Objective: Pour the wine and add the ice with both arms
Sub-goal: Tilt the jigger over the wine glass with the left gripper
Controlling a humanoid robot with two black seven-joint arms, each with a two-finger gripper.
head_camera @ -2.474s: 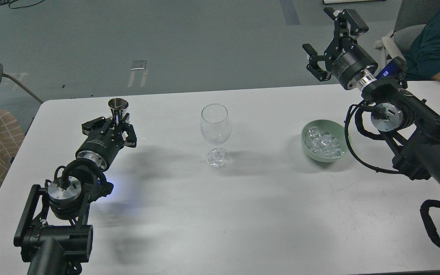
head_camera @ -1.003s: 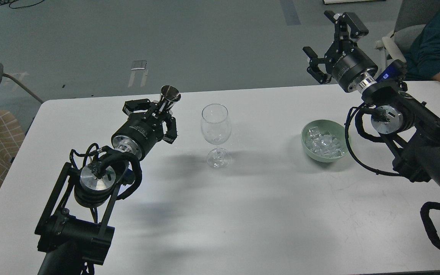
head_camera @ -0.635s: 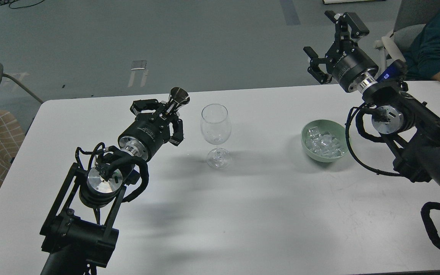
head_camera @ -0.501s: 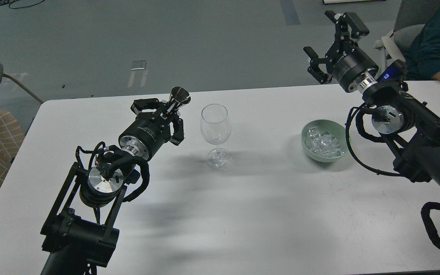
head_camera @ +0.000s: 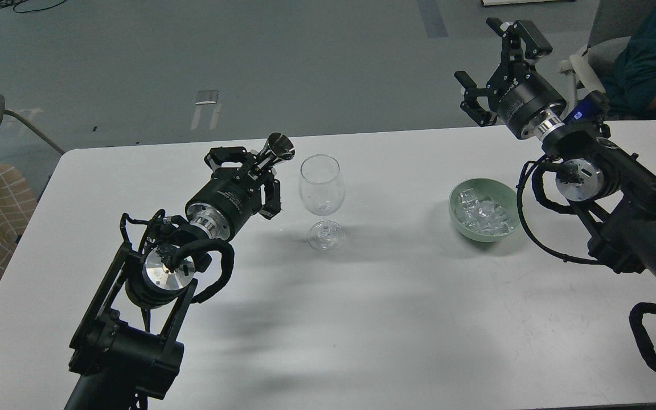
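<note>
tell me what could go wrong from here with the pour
1. The left gripper holds the metal cup tilted right beside the glass; a little more sideways travel could knock the tall glass over.
2. The cup's mouth is not yet over the rim, so tipping now may spill onto the table.

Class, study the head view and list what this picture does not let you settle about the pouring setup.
- Any liquid in the metal cup held by the left gripper: its inside is too dark and small.
- Whether the wine glass holds anything: clear glass, nothing discernible.
- The number of ice cubes in the green bowl: they overlap.
- The seated person: cropped by the right edge.
</note>
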